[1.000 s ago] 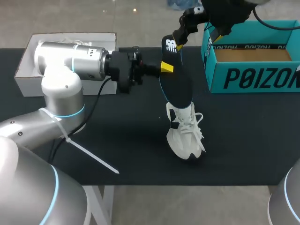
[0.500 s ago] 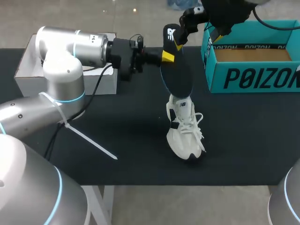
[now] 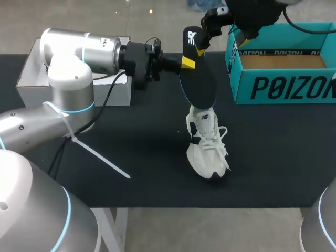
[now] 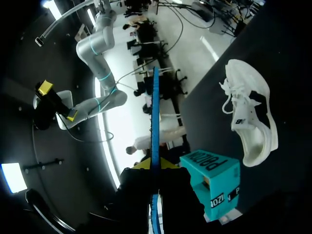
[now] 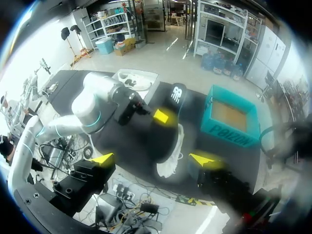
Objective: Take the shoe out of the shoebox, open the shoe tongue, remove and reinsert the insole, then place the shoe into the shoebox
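Observation:
My left gripper (image 3: 185, 63) is shut on a black insole (image 3: 197, 80) and holds it in the air, just above the shoe. In the left wrist view the insole (image 4: 155, 122) shows edge-on as a thin blue line between the fingers of the left gripper (image 4: 155, 168). The white laced shoe (image 3: 208, 148) lies on the black table, toe toward the front edge, apart from the insole. The teal shoebox (image 3: 273, 86) stands open at the back right. My right gripper (image 5: 153, 159) hangs open high over the table with nothing between its fingers; far under it is the shoe (image 5: 171, 155).
A white box (image 3: 31, 68) sits at the back left, behind my left arm (image 3: 79, 58). My right arm (image 3: 252, 13) hangs over the shoebox's left end. A white cable tie sticks out from the left arm above the table.
My left gripper has lifted the insole up and back, so its lower end now covers less of the shoe. The right arm and shoe have stayed put.

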Controlling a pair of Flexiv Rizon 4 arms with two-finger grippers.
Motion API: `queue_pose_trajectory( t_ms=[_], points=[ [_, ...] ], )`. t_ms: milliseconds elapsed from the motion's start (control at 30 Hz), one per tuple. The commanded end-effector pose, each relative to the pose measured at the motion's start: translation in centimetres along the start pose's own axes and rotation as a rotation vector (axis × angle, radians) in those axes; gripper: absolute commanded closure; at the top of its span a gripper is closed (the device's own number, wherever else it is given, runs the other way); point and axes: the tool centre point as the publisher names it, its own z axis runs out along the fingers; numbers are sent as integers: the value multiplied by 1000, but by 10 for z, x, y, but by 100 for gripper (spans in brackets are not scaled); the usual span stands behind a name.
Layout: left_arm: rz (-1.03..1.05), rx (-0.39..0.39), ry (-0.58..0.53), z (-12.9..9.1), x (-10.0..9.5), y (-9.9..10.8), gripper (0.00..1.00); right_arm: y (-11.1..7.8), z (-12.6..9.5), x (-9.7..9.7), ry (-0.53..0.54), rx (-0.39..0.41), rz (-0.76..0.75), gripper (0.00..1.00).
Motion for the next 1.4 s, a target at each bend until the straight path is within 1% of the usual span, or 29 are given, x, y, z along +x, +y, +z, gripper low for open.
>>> queue_pose_trajectory(
  t_ms=[33,167,300,500,633,667,800,933,1067,1167,1267,1400],
  points=[
    [2,-2,-2,1,1,1,100,6,11,-28,127,14,55,0],
    [2,-2,-2,1,1,1,100,-2,22,-47,281,16,133,0],
    [2,-2,-2,1,1,1,100,-15,36,-59,372,9,194,0],
    [2,-2,-2,1,1,1,100,-30,62,-65,471,-12,222,0],
    [2,-2,-2,1,1,1,100,-33,73,-64,544,-52,214,0],
    [2,-2,-2,1,1,1,100,-33,76,-64,569,-72,212,0],
    [2,-2,-2,1,1,1,100,-31,89,-67,648,-132,190,0],
    [2,-2,-2,1,1,1,100,-25,104,-72,732,-165,178,0],
    [2,-2,-2,1,1,1,100,-19,112,-72,767,-165,179,0],
    [2,-2,-2,1,1,1,100,-10,119,-76,827,-178,168,0],
    [2,-2,-2,1,1,1,100,1,125,-80,864,-187,151,0],
    [2,-2,-2,1,1,1,100,11,132,-84,877,-180,132,0]
  ],
)
